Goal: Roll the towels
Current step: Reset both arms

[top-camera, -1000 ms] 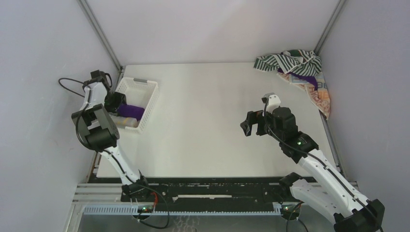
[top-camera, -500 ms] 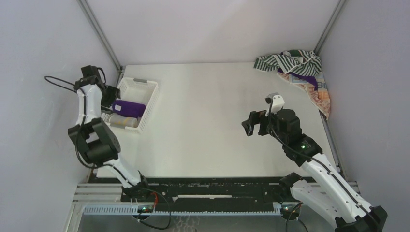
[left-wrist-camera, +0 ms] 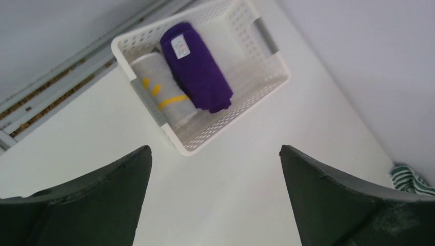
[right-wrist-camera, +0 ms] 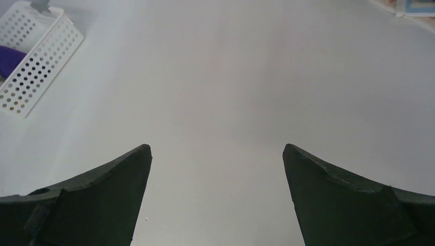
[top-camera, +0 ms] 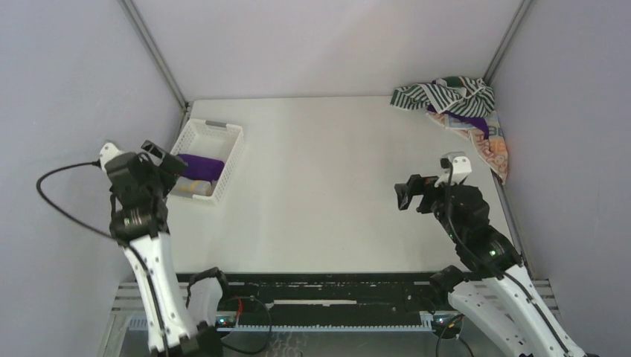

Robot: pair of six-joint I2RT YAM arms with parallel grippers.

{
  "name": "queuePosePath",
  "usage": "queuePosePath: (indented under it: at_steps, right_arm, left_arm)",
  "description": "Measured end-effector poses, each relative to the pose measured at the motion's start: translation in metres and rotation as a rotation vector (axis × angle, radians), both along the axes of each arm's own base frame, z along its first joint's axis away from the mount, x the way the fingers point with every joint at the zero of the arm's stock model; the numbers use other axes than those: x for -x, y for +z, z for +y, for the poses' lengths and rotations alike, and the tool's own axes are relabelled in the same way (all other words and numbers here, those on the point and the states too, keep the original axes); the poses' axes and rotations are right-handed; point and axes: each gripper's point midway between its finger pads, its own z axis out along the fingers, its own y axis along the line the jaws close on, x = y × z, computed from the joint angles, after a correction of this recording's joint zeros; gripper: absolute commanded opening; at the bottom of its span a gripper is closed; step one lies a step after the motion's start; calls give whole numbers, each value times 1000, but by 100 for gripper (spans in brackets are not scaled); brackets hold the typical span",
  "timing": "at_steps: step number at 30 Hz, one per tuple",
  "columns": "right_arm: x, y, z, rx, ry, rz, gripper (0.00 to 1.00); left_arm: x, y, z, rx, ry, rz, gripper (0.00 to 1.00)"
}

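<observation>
The white table (top-camera: 320, 186) is the biggest thing here, and most of it is bare — a wide open middle with lots of room to move. Grey walls (top-camera: 320, 44) close it in at the back, the left and the right. The left arm (top-camera: 145, 253) stands tall at the left edge of the table, and its top bends over toward the basket. The right arm (top-camera: 484, 245) comes up from the near right corner and reaches out over the table, well apart from the towels in the far corner. The white basket (top-camera: 232, 156), with holes in its sides, sits by the left edge close to the wall. In the far right corner lies a loose heap. The green-and-white striped towel (top-camera: 439, 93) is at the back, the orange patterned towel (top-camera: 492, 152) runs along the right edge, and a bit of purple cloth (top-camera: 469, 119) shows between them. None of these are rolled. Inside the basket two rolled towels lie side by side and touching — the purple towel (left-wrist-camera: 197, 77) and the yellow-and-white towel (left-wrist-camera: 161, 92). The left claw (left-wrist-camera: 214, 148) hangs in the air near the basket, its fingers spread wide with nothing in them. The right claw (right-wrist-camera: 217, 146) points left over bare table, also spread wide and holding nothing.
</observation>
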Motion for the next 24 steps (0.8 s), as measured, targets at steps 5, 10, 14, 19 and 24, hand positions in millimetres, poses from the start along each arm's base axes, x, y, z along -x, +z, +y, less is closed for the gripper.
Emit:
queuePosePath:
  at_steps: [5, 10, 14, 19, 24]
  right_arm:
    - [12, 29, -22, -1, -71, -69, 100]
    - [20, 56, -41, 20, -134, -129, 100]
    - [23, 54, -54, 60, -180, -133, 100]
    - [26, 53, -67, 81, -236, -147, 100]
    - [26, 42, -73, 108, -258, -139, 100]
  left_arm:
    - [44, 49, -29, -190, -105, -198, 100]
    - [74, 74, -61, -328, -266, -315, 100]
    - [92, 59, -67, -380, -315, -354, 100]
    - [93, 22, -59, -392, -280, -308, 100]
    - [83, -2, -60, -382, -296, -249, 100]
